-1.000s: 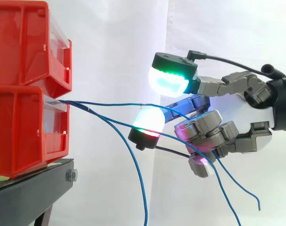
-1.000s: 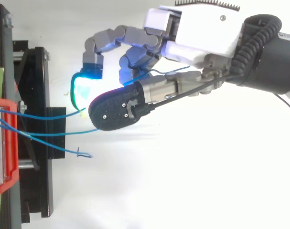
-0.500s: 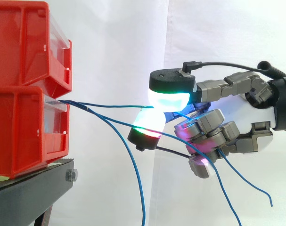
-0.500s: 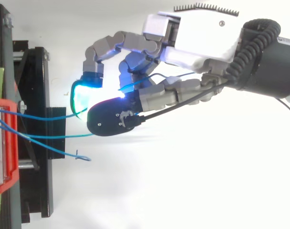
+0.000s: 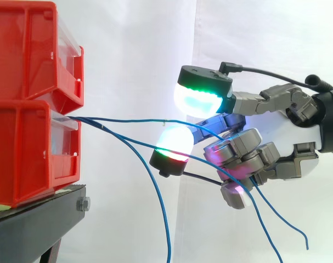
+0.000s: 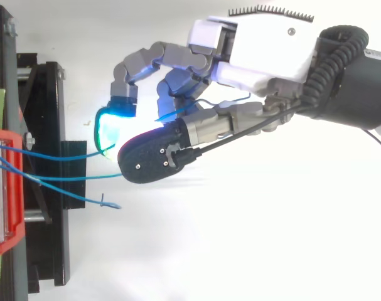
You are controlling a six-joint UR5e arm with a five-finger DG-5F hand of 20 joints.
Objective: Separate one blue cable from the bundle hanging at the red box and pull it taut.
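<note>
Right, take the red box (image 5: 29,148) as your anchor. It sits on the black stand (image 5: 34,224) with an upper red bin (image 5: 29,49) stacked on it, and the white curtain (image 5: 133,55) hangs behind it.

The robot hand (image 5: 287,129) hangs out in front of the red box, about level with its top edge and well apart from it. Whether it is gripping any cable you cannot tell, so treat the hold as unconfirmed.

The blue cables leave the red box's front together at its upper edge. The top cable (image 5: 128,120) runs nearly level from the red box into the robot hand. A second cable (image 5: 144,143) slopes down past the robot hand's underside. A third cable (image 5: 162,205) droops steeply, close to the red box.

The main risk is dragging two cables at once, because the top two run close together and cross near the robot hand. Pull hard and you may yank the cable out or shift the red box on its stand. A weak hold would simply let the cable slip.

Your open room lies away from the red box's front, along the line of the top cable. Keep above the stand's corner under the red box, where the drooping cable could snag.
</note>
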